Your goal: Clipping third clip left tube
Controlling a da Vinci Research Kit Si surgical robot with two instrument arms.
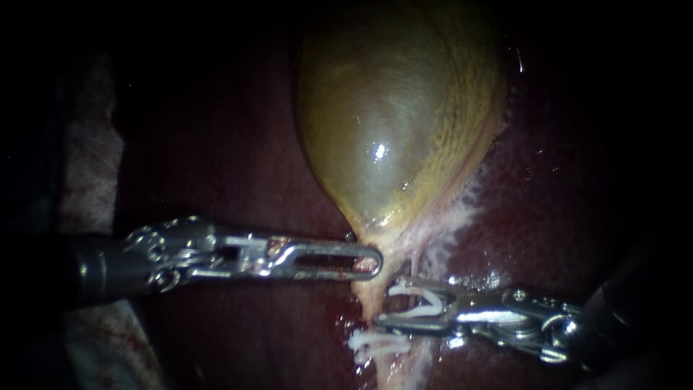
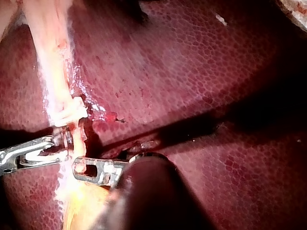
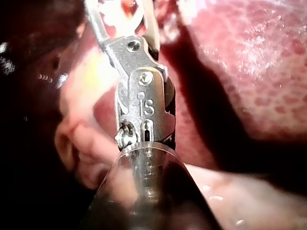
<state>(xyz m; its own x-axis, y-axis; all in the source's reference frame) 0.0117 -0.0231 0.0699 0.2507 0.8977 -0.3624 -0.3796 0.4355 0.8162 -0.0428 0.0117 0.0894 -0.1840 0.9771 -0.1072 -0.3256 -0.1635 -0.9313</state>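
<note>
Your right instrument (image 1: 390, 303), jaws holding an open white clip (image 1: 422, 303), meets the tube (image 1: 369, 292) side-on between the placed clips (image 1: 375, 344) and the gallbladder neck (image 1: 377, 237), which your left instrument (image 1: 372, 263) grips with closed jaws.

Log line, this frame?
right instrument: carries open white plastic clip at pale tube | left instrument: at yellow-green gallbladder neck | second white clip: on tube

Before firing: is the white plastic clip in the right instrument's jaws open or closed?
Open: the white plastic clip, held by the right instrument, has its two legs clearly apart.
</note>
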